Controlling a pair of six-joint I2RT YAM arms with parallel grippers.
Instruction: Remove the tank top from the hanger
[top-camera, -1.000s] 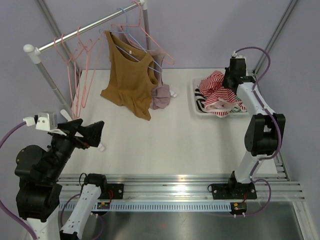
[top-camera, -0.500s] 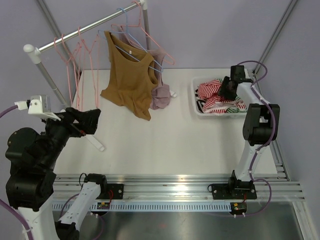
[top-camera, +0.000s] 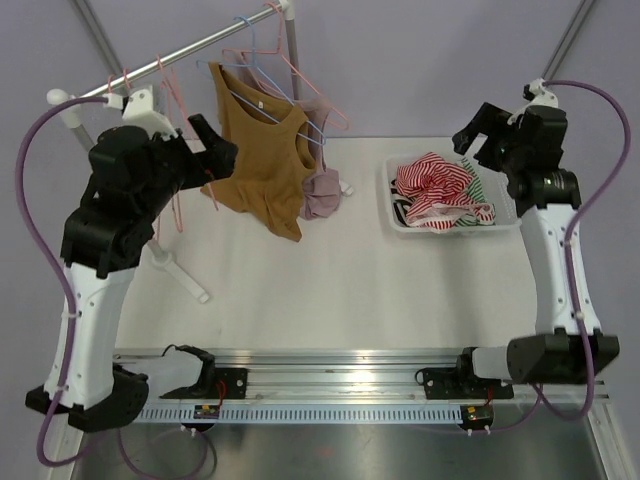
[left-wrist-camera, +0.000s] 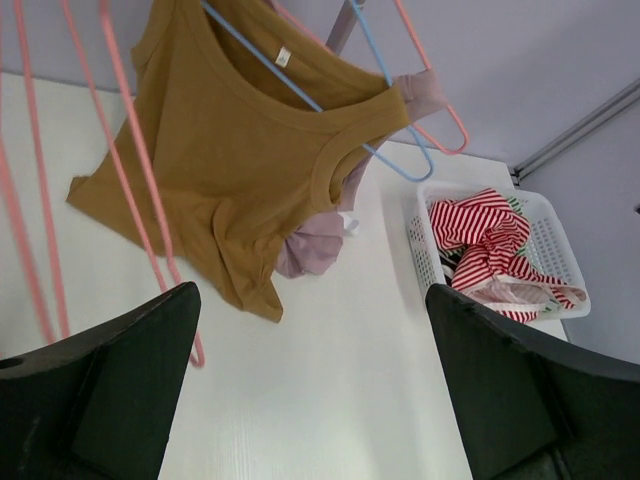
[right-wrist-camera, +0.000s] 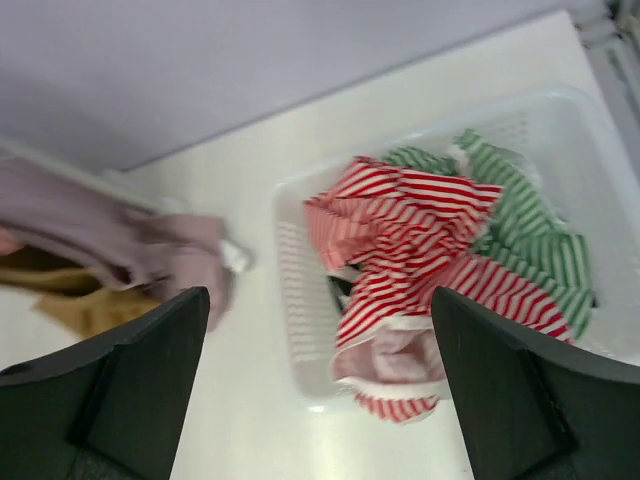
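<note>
Soft mustard tank top (left-wrist-camera: 230, 160), thin blue hanger (left-wrist-camera: 300, 92)

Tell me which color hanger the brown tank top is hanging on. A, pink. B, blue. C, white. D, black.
B: in the left wrist view the blue hanger runs through the neck opening of the brown tank top.

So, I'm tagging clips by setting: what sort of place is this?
Probably a robotics lab staged for laundry: a clothes rail, a brown tank top hanging from it, and a basket of striped clothes.
</note>
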